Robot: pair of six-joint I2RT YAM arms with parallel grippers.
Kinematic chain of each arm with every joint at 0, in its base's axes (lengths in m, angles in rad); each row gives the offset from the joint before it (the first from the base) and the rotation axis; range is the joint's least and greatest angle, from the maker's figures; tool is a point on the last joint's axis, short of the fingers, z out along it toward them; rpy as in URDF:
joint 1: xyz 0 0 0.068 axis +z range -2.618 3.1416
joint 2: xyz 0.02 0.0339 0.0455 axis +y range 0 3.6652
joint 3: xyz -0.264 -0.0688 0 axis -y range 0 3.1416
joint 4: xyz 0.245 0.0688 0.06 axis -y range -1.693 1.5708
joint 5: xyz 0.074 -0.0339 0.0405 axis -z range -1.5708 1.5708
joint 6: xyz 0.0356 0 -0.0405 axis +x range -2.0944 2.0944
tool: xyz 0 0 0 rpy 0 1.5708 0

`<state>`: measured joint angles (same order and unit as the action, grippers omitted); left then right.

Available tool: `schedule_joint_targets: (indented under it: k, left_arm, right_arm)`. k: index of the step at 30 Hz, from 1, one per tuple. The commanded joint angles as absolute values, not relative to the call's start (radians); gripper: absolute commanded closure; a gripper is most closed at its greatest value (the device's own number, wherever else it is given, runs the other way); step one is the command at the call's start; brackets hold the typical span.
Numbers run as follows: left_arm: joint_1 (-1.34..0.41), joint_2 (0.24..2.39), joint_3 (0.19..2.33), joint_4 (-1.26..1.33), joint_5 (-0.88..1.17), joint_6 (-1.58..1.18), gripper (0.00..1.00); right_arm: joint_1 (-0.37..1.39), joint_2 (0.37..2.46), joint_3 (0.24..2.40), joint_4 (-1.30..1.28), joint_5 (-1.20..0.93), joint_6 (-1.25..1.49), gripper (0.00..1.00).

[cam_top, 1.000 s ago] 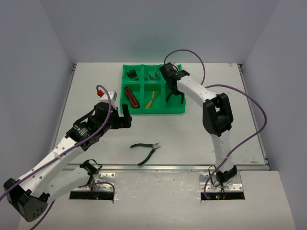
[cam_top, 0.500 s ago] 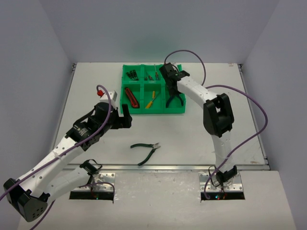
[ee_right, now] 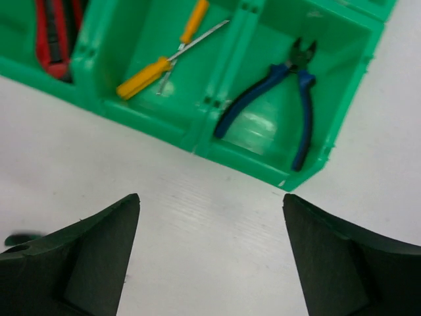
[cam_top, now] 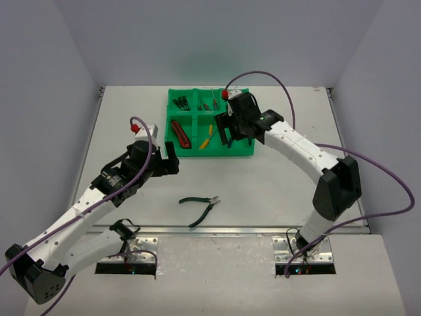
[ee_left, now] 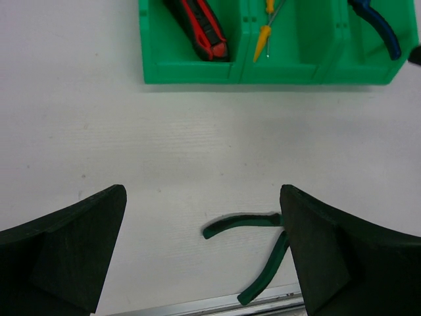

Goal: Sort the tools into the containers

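Left pincer (ee_left: pixel 202 217) wide open, holding nothing, hovering over white table (cam_top: pixel 276 191). Green-handled metal pliers (ee_left: pixel 240 222) lie loose on the table near its front edge, clear of both pincers. Bright green six-compartment plastic tray (cam_top: pixel 217 154) sits further back. Near row, left to right: red-and-black utility knife (cam_top: pixel 180 131), yellow-handled screwdriver (cam_top: pixel 206 137), blue-handled pliers (ee_right: pixel 253 97). Right pincer (ee_right: pixel 210 201) spread wide, empty, above the tray's near-right corner.

From above, the right gripper (cam_top: pixel 238 133) blocks most of the near-right compartment of the green tray (cam_top: pixel 197 154), the far-row tools (cam_top: pixel 197 103) are too small to tell apart, and the left wrist view cuts off the red-and-black knife (ee_left: pixel 200 27) and blue pliers (ee_left: pixel 380 25) at its top edge.
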<state>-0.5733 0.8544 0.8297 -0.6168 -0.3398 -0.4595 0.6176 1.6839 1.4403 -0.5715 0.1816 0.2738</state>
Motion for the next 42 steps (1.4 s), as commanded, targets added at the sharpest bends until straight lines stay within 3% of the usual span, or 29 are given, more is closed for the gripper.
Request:
schedule_joint_targets:
  k: [1,7,14,21,25,28,34,38,42]
  left_arm:
    - [-0.578,0.785,0.875,-0.674,-0.560,-0.566,0.00]
    - [-0.577,0.617,0.909,-0.757,-0.701,-0.629,0.00]
    - [-0.578,0.512,0.878,-0.734,-0.681,-0.548,0.00]
    - [-0.578,0.532,0.852,-0.683,-0.607,-0.506,0.00]
    - [-0.577,0.529,0.851,-0.680,-0.597,-0.500,0.00]
    - [-0.578,0.511,0.846,-0.671,-0.591,-0.496,0.00]
    - [-0.578,0.500,0.839,-0.660,-0.576,-0.486,0.00]
    - [-0.578,0.502,0.839,-0.661,-0.574,-0.485,0.00]
    - [-0.578,0.491,0.838,-0.660,-0.572,-0.485,0.00]
  right_arm:
    - [0.765,1.670,1.338,-0.549,0.018,0.125,0.19]
    - [0.903,1.765,1.302,-0.525,-0.114,-0.084,0.25]
    - [1.048,1.991,1.454,-0.538,-0.080,-0.174,0.33]
    - [1.066,2.152,1.556,-0.497,-0.062,-0.232,0.36]
    - [1.066,2.203,1.593,-0.563,-0.099,-0.238,0.71]
    - [1.068,2.195,1.556,-0.544,-0.096,-0.243,0.86]
    - [1.068,2.092,1.509,-0.479,-0.045,-0.214,1.00]
    - [1.052,1.973,1.504,-0.419,0.089,-0.112,1.00]
    - [0.923,1.858,1.548,-0.462,0.257,0.123,1.00]
